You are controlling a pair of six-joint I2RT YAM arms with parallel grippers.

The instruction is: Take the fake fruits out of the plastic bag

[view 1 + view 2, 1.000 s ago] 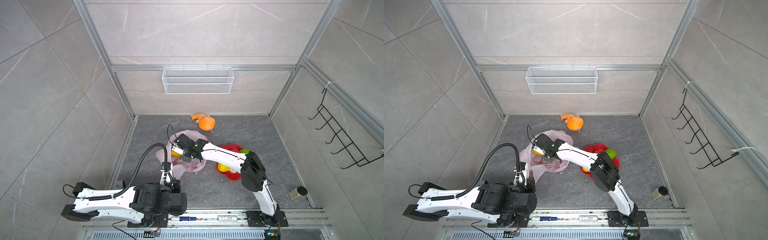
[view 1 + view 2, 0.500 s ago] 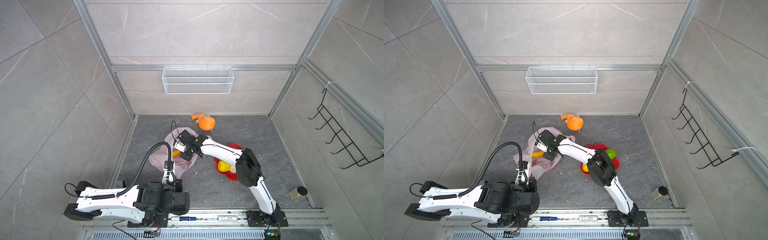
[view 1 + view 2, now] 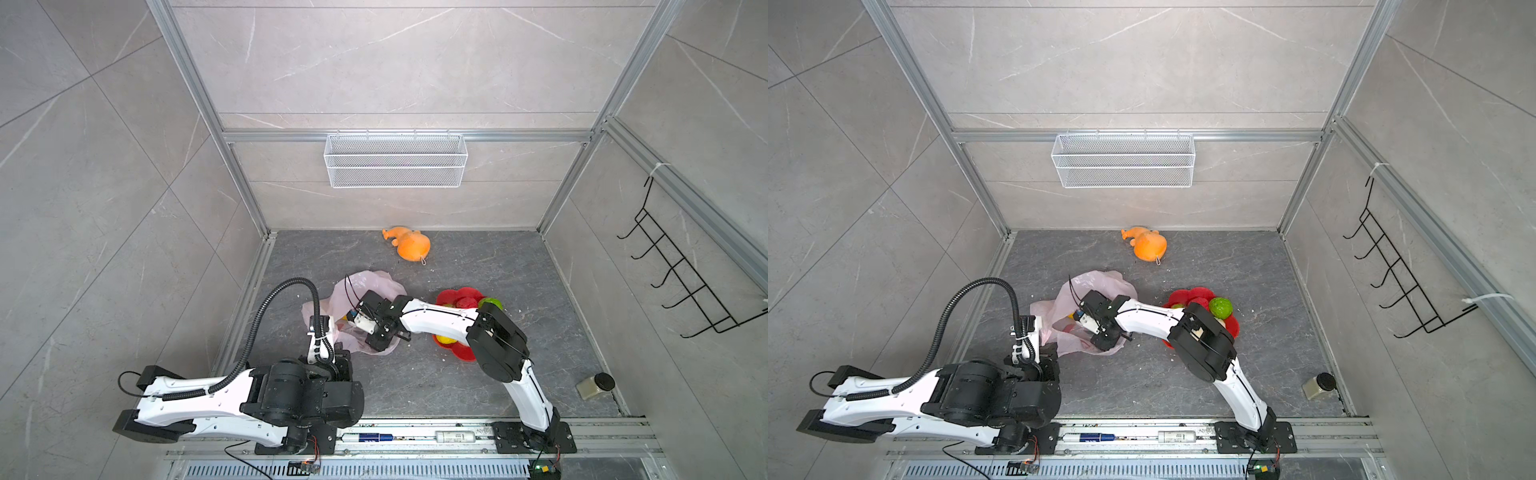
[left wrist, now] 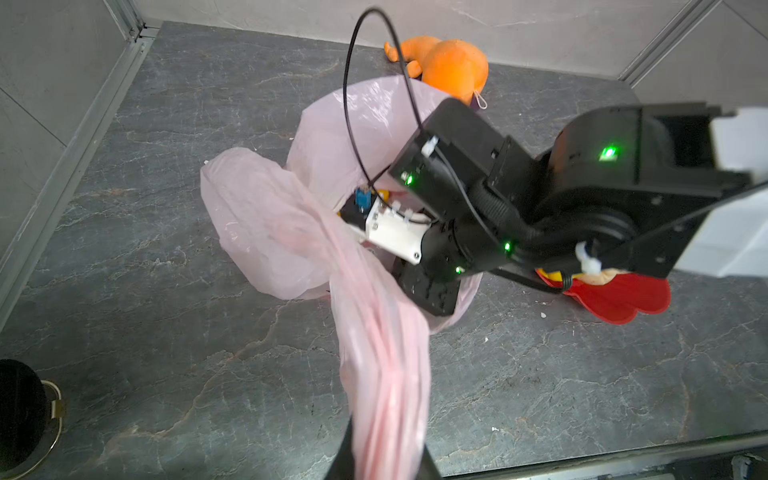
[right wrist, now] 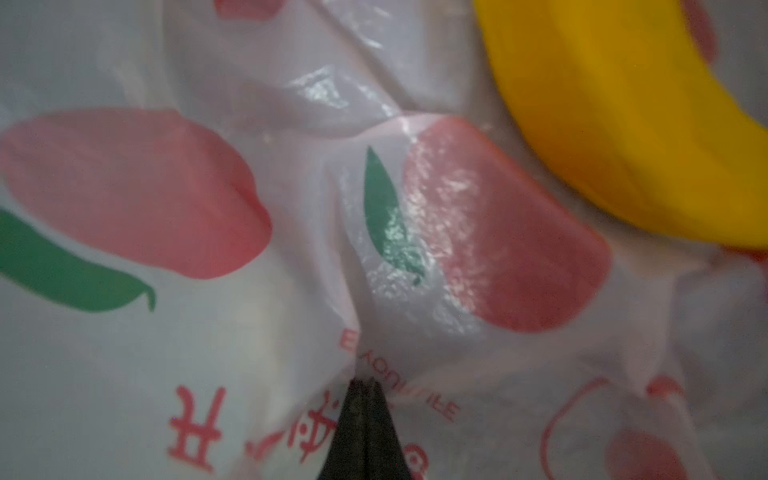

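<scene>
The left claw (image 4: 384, 459) clamps a handle of the plastic bag (image 4: 266, 232), probably to keep it open, while inside it the right claw (image 5: 365, 390), tips together on a film fold, is near the banana (image 5: 615, 124).

The dark grey table (image 3: 457, 395) bears an orange plush toy (image 3: 411, 246) near its back edge and the plastic bag (image 3: 376, 286) left of centre. A red plate (image 3: 453, 296) lies near the bag, and a small jar (image 3: 595, 385) sits by the front right corner.

White arms (image 3: 436, 322), black joints (image 3: 496, 349), dark right claw (image 5: 366, 388), ribbed black hose (image 3: 266, 307).
</scene>
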